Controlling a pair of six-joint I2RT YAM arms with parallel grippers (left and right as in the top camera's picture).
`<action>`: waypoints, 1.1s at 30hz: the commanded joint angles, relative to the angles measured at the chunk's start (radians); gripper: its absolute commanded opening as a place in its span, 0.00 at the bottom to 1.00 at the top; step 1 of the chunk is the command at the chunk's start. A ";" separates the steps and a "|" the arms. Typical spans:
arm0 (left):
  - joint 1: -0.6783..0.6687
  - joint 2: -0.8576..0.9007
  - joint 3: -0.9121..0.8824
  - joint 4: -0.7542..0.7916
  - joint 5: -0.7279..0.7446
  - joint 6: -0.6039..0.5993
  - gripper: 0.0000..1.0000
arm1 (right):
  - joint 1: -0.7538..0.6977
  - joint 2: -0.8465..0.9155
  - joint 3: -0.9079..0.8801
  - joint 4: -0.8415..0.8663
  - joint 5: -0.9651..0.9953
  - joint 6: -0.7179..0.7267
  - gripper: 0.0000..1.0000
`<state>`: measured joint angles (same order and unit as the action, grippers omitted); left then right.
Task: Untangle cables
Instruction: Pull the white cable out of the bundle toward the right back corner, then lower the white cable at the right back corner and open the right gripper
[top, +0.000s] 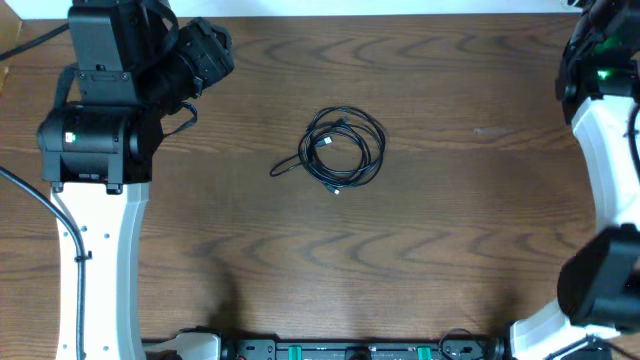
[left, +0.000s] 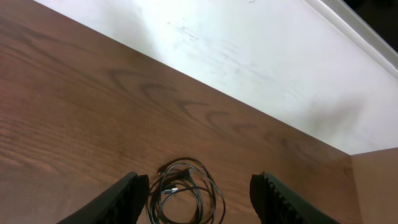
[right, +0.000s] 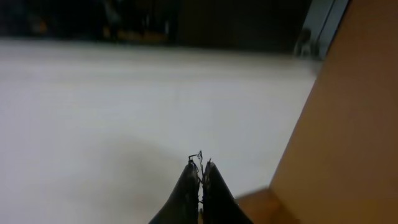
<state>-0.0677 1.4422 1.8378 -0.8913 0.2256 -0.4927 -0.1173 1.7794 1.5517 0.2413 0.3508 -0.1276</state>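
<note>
**Coiled cables sit mid-table, no gripper touching them**

The cables (top: 343, 148) lie in a loose black coil near the middle of the table (top: 450, 230), a little toward its far side. The loops overlap one another, and I cannot tell how many separate cords are in the bundle. One end (top: 279, 171) trails out of the coil to the left and near side. A small pale plug (top: 337, 190) shows at the coil's near edge.

The left arm (top: 98, 140) stands at the far left of the table, well apart from the coil. In its wrist view the left gripper (left: 199, 186) has its two fingers spread apart with nothing between them. The coil appears low in that view, in the gap between the finger tips, but it lies on the wood farther off and does not touch them.

The right arm (top: 612, 150) runs along the right edge of the table. The right gripper (right: 201, 167) has its fingers pressed together and nothing is visibly held. Its blurred camera view shows a pale surface, with a brown panel on the right.
</note>
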 joint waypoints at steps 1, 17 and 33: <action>-0.001 0.011 0.009 0.002 -0.014 0.018 0.57 | -0.062 0.134 0.006 -0.059 -0.065 0.116 0.01; -0.001 0.054 0.009 0.014 -0.002 0.017 0.57 | -0.209 0.327 0.414 -0.440 -0.314 0.195 0.01; -0.002 0.054 0.009 0.013 0.006 0.017 0.57 | -0.257 0.610 0.621 -0.628 -0.467 0.229 0.99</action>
<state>-0.0677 1.4906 1.8378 -0.8818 0.2268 -0.4927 -0.3756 2.4405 2.1456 -0.3878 -0.0795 0.0845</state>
